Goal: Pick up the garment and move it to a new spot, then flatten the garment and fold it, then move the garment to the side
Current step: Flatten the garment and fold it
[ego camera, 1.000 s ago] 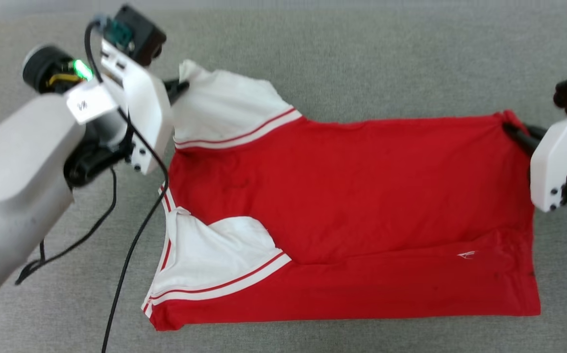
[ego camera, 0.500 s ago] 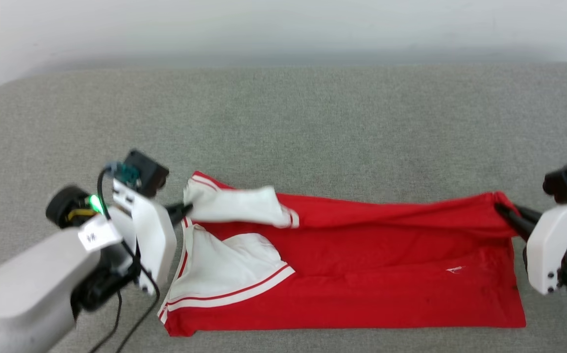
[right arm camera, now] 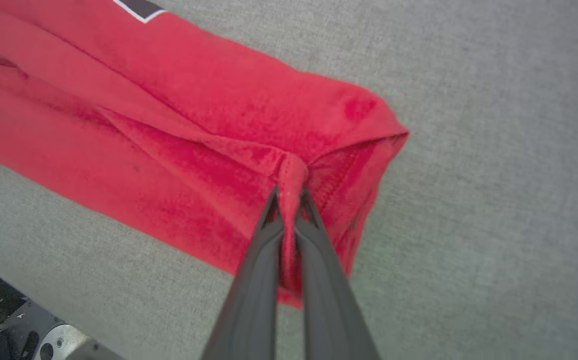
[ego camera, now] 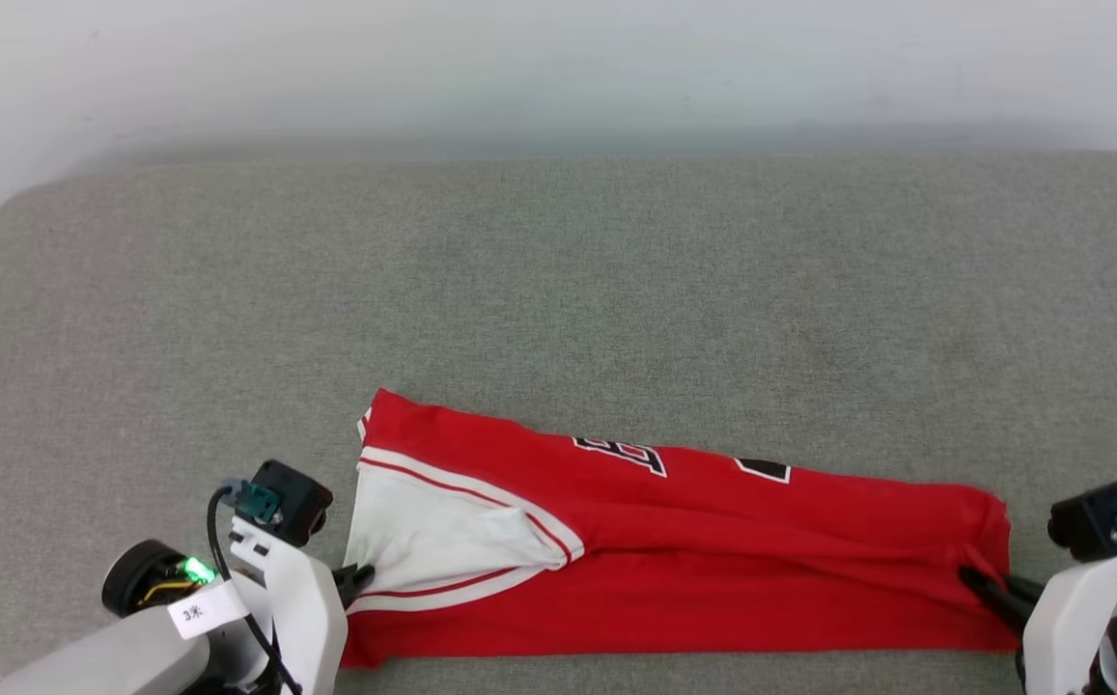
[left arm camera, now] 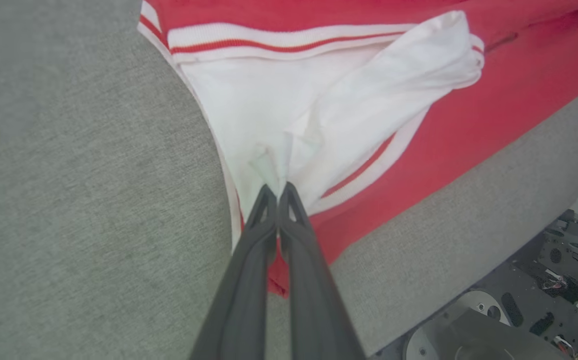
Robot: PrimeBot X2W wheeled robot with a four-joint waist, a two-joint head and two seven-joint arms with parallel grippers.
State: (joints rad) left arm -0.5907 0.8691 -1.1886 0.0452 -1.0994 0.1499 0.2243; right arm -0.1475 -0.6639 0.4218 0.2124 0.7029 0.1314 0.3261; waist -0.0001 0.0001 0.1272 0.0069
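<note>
A broad grey fabric-covered surface [ego camera: 558, 290] takes up most of the head view, with a pale wall [ego camera: 558, 58] running along the top of the frame. The garment [ego camera: 732, 589] lies on that surface in the lower middle of the frame. It is folded over into a long red band that runs from left of centre to the lower right, close to the bottom edge. Parts of the black, white-outlined numerals [ego camera: 621, 455] show along the band's upper edge. At its left end a white sleeve [ego camera: 423, 541] with red-and-white striped trim lies bunched on top of the red. The left gripper [ego camera: 357, 579] sits at the lower left, its dark fingers pressed together on the white sleeve cloth — in the left wrist view the tips pinch a small pucker of it. The right gripper [ego camera: 981, 582] is at the lower right, fingers likewise closed tight with a ridge of red hem caught between them — the right wrist view shows the cloth gathered into the tips at the garment's corner.
</note>
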